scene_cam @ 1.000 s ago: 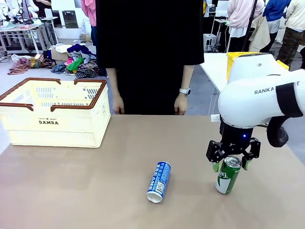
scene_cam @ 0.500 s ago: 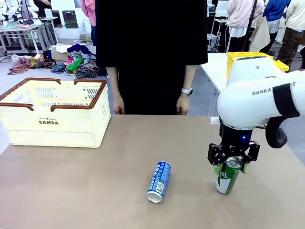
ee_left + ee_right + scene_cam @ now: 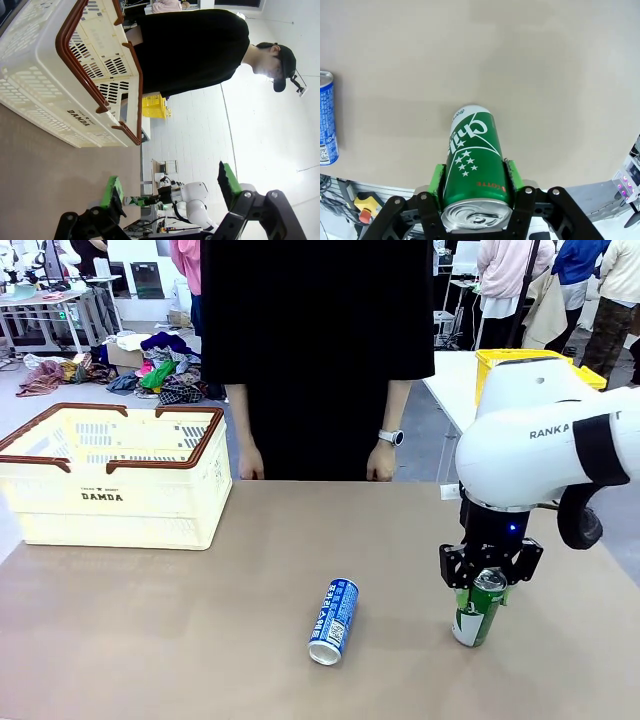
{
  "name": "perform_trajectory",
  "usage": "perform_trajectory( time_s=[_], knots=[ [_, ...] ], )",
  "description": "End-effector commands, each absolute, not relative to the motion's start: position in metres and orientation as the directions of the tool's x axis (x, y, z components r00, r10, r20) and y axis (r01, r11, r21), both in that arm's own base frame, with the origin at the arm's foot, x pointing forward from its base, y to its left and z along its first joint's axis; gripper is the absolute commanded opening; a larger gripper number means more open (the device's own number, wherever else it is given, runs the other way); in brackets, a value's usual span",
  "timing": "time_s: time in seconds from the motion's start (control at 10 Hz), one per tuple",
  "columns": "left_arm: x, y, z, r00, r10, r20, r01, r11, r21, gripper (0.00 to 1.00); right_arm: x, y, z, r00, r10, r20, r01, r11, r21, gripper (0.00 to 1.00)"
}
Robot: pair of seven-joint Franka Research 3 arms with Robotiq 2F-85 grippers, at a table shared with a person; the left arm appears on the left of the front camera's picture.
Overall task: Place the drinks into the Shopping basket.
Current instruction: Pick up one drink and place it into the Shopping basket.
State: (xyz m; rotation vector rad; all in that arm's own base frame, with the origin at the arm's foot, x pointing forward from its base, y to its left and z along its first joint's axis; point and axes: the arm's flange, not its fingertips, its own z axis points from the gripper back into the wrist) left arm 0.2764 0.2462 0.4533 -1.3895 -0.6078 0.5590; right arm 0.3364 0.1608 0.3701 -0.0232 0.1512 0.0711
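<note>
The right gripper (image 3: 490,583) clamps a green can (image 3: 475,616) near its top; the can stands slightly tilted at the table's (image 3: 180,630) right. A blue can (image 3: 334,621) lies mid-table, well apart from the basket (image 3: 110,490) at far left. The left gripper (image 3: 169,186) is spread wide and empty.

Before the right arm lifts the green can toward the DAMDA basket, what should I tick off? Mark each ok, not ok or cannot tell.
1. Right gripper shut on the green can, pads on both sides: ok.
2. Shopping basket top open, unobstructed: ok.
3. Basket floor free: cannot tell, its wall hides it.
4. Person's hands at far edge, off the path: ok.
5. Blue can lying apart from the green can: ok.
6. Left gripper open, holding nothing: ok.
</note>
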Motion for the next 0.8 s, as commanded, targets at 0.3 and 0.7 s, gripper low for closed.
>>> perform_trajectory(
  time_s=[0.3,0.7],
  knots=[
    [0.273,0.247,0.456,0.735,0.675,0.058,-0.010,0.096,-0.995,1.00,0.347,0.188,0.484,0.989,0.134,-0.068,-0.129,0.988,0.085,0.00],
    [0.273,0.247,0.456,0.735,0.675,0.058,-0.010,0.096,-0.995,1.00,0.383,0.327,0.566,0.924,0.383,-0.013,-0.380,0.920,0.092,0.00]
  ],
)
